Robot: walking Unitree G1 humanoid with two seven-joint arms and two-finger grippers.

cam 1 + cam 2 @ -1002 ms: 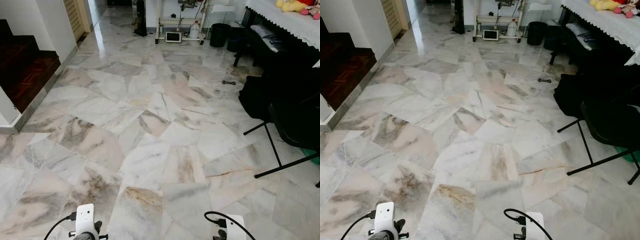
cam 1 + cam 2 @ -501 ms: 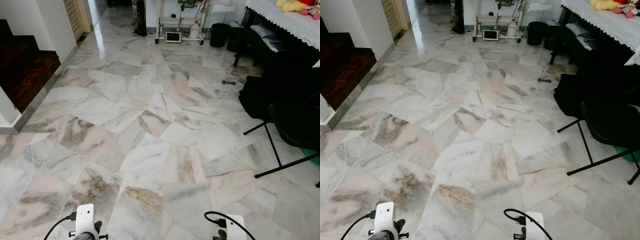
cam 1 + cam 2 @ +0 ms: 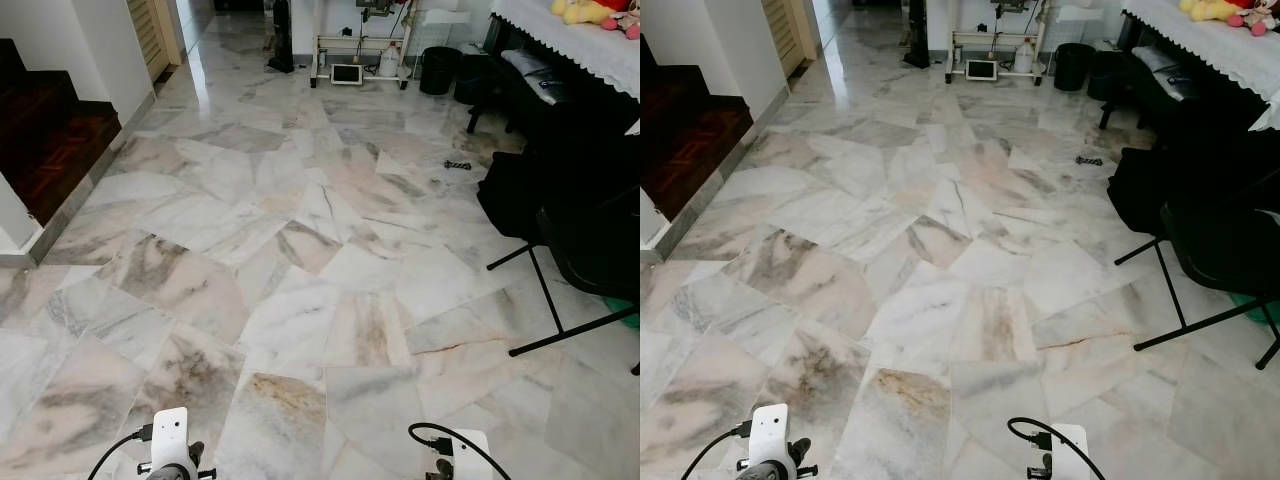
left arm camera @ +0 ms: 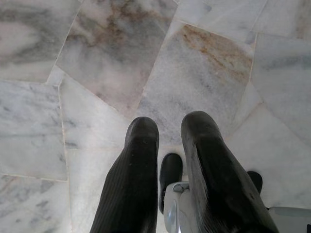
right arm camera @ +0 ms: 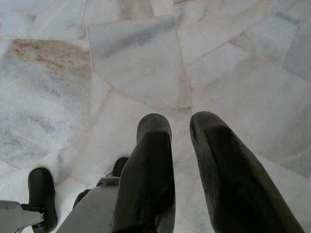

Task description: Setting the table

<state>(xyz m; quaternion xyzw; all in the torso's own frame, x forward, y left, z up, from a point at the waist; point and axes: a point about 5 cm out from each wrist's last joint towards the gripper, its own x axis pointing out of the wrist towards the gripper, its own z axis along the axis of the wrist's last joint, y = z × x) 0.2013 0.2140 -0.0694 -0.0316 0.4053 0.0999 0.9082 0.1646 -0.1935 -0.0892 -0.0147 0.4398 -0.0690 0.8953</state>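
Above the marble floor (image 3: 300, 300) my left gripper (image 4: 169, 127) and right gripper (image 5: 180, 124) hung empty, fingers slightly parted; left of the folding chair (image 3: 590, 260).

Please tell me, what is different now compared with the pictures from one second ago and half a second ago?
Nothing has visibly changed. The left gripper and the right gripper hang low over the marble floor as before, each with a small gap between its fingers and holding nothing. The folding chair and the table with the white lace cloth stand on the robot's right, where they were.
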